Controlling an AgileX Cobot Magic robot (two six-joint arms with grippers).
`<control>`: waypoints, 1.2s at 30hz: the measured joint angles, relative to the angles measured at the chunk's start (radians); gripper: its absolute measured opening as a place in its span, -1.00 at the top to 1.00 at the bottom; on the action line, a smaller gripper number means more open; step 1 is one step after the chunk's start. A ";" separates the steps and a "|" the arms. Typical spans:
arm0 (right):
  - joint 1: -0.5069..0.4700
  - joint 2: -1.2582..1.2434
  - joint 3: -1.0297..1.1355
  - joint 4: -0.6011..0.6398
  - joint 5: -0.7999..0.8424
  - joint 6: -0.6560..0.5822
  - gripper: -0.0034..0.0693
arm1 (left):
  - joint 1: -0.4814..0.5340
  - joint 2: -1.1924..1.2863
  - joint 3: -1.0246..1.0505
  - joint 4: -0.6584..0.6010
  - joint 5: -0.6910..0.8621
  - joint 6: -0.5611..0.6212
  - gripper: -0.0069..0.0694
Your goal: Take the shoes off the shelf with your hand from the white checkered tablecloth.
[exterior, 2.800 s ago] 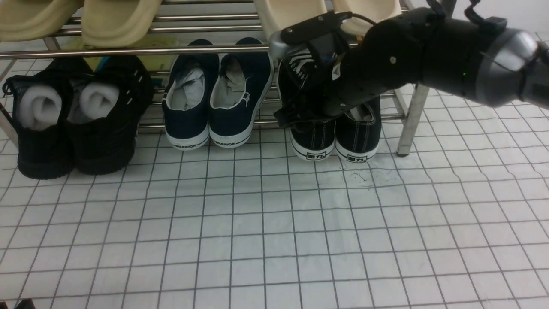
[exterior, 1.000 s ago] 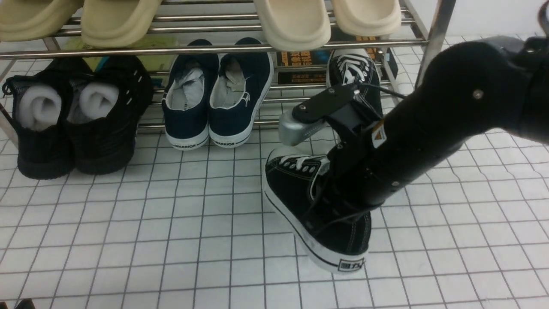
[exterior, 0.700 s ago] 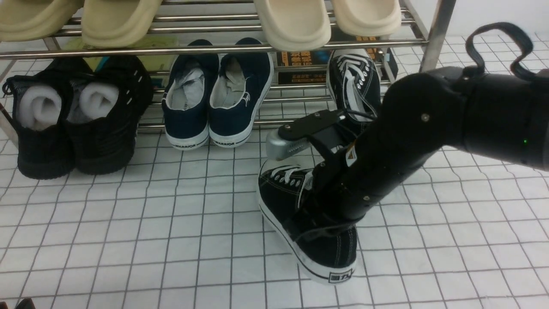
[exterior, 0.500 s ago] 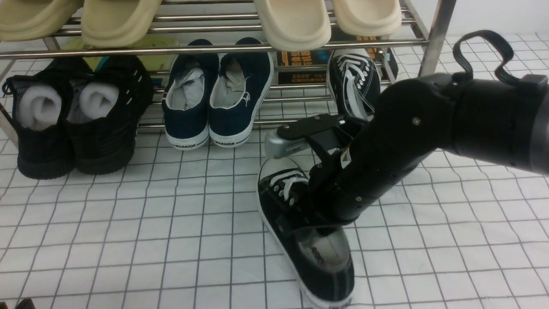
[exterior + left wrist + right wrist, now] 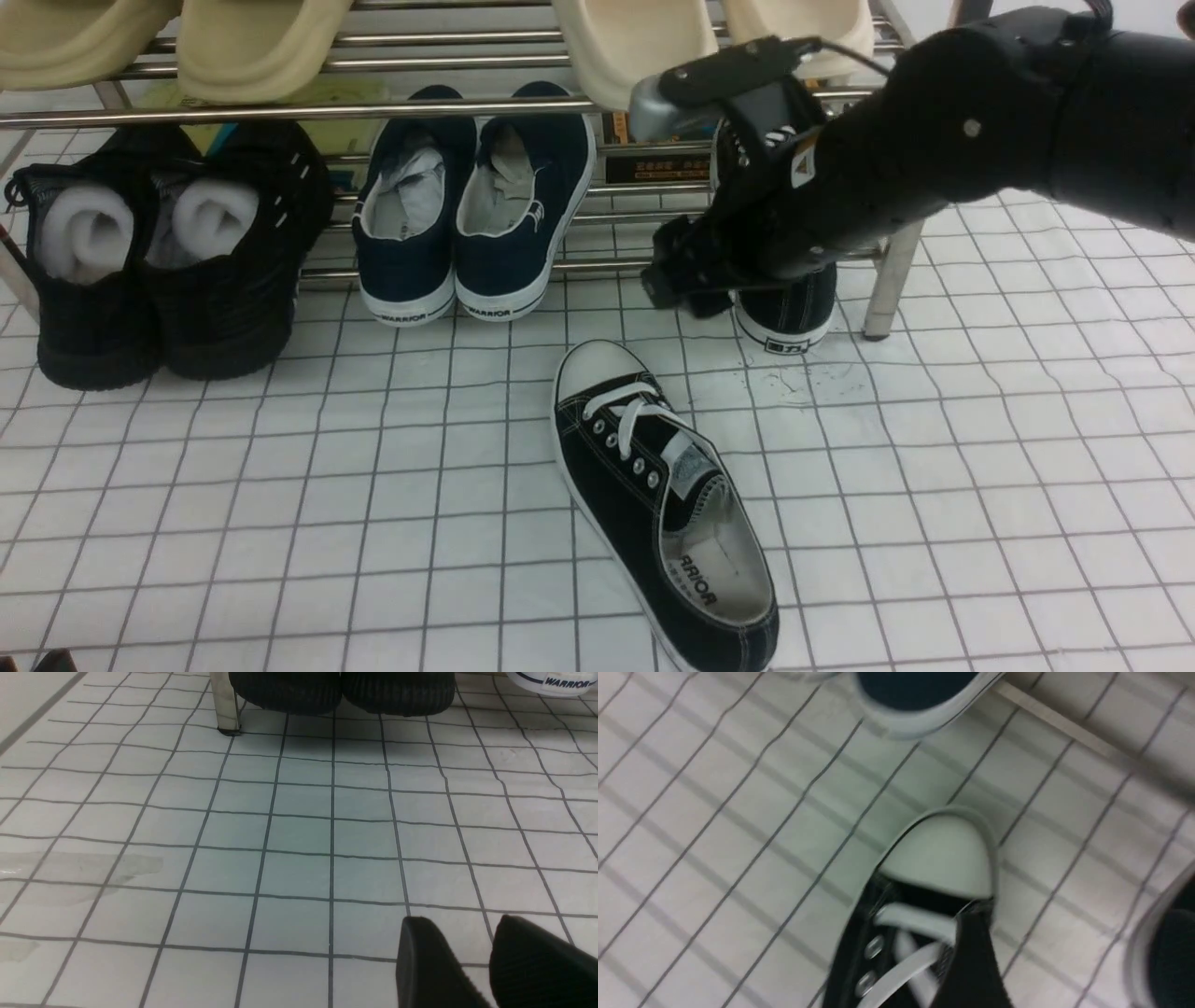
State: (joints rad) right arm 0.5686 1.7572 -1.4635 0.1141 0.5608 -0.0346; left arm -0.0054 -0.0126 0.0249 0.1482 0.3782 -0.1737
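One sneaker (image 5: 616, 495) lies lower centre — probably light, soft canvas, best pinched at the heel collar; the right gripper (image 5: 677, 271) is spread, empty.

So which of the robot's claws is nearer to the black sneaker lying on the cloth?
The right. The right claw hovers just beyond the toe of the sneaker; the left claw is far off at the front view's bottom-left corner.
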 joint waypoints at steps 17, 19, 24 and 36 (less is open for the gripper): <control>-0.095 0.160 0.000 -0.038 -0.118 0.000 -0.08 | 0.000 0.000 0.000 0.000 0.000 0.000 0.19; -0.095 0.160 0.000 -0.041 -0.109 0.000 0.24 | 0.000 0.000 0.000 0.000 0.000 0.000 0.19; -0.095 0.113 -0.003 -0.041 0.000 0.000 0.89 | 0.000 0.000 0.000 0.000 0.000 0.000 0.19; -0.024 -0.072 0.061 -0.004 0.445 -0.038 0.90 | 0.000 0.000 0.000 0.000 0.000 0.000 0.19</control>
State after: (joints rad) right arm 0.5448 1.6852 -1.4026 0.1102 1.0060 -0.0723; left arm -0.0054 -0.0126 0.0249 0.1482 0.3782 -0.1737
